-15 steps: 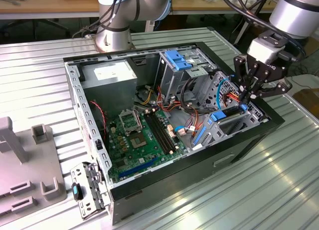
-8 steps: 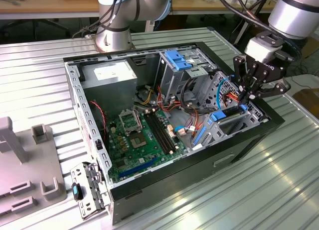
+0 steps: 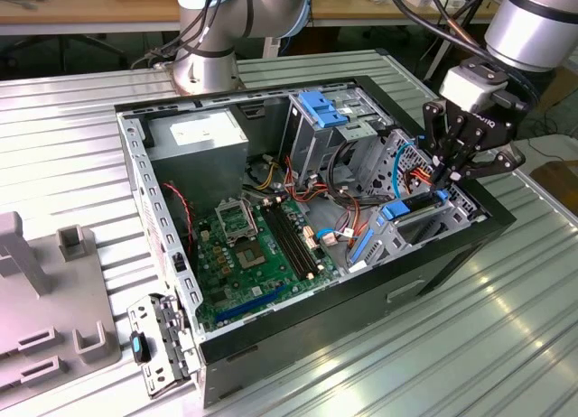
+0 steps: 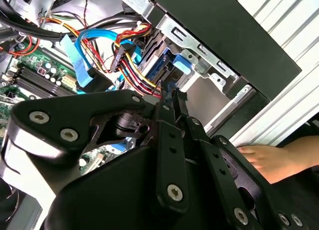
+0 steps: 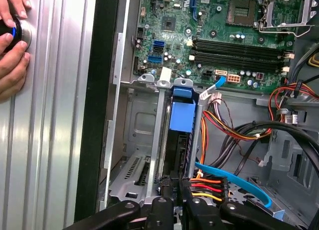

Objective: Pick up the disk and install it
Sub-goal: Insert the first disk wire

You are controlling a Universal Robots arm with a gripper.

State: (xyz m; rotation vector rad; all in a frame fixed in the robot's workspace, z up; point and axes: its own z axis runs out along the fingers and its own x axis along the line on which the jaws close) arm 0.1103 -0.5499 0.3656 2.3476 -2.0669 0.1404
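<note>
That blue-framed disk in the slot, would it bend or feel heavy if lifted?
Probably stiff and heavy for its size: the disk looks like a solid dark slab in a blue plastic frame. Standing between metal rails, it should slide, not tip.

Illumination is bright, diffuse and comes from above. In the exterior view the ribbed bench (image 3: 452, 345) carries pale glare streaks along its ridges. The arm (image 3: 533, 24) shows a broad highlight on its silver shell. The walls of the case (image 3: 298, 331) throw soft shade over its interior beside the power supply (image 3: 199, 133). In the second wrist view the bench is washed out almost to white, while the black pincer (image 4: 170, 98) reads dark, with small glints on its screws. In the first wrist view the motherboard (image 5: 224, 21) is evenly lit. The drive bay (image 5: 139, 125) lies in mild shade.
</note>
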